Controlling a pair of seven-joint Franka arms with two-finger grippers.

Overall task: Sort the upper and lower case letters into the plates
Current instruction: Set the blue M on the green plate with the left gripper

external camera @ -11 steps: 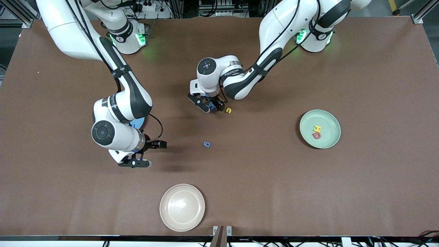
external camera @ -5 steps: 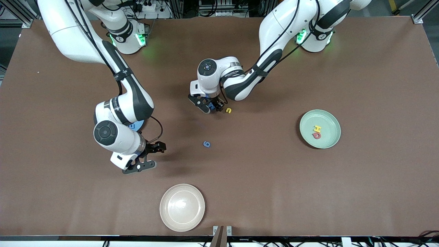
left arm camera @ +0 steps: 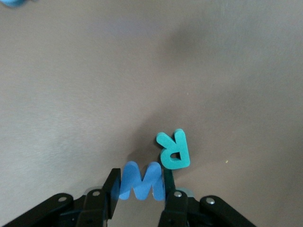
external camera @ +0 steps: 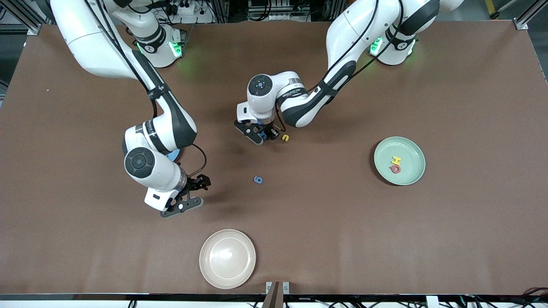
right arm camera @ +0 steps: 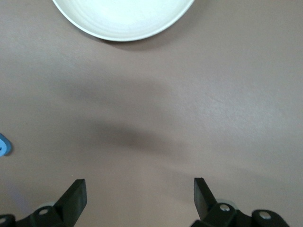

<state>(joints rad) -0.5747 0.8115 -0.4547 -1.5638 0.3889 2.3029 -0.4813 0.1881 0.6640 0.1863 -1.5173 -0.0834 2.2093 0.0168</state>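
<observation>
Pinching blue M [left arm camera: 141, 181] between left fingers [left arm camera: 111, 191] | teal R [left arm camera: 173, 150] beside | right fingers [right arm camera: 74, 198] spread, empty

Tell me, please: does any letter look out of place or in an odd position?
Yes. The teal R lies right against the blue M that the left gripper is closing on, so it may be dragged along.

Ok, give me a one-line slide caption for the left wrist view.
Left end effector closing on a blue letter M on the brown table, a teal letter R lying right beside it.
</observation>
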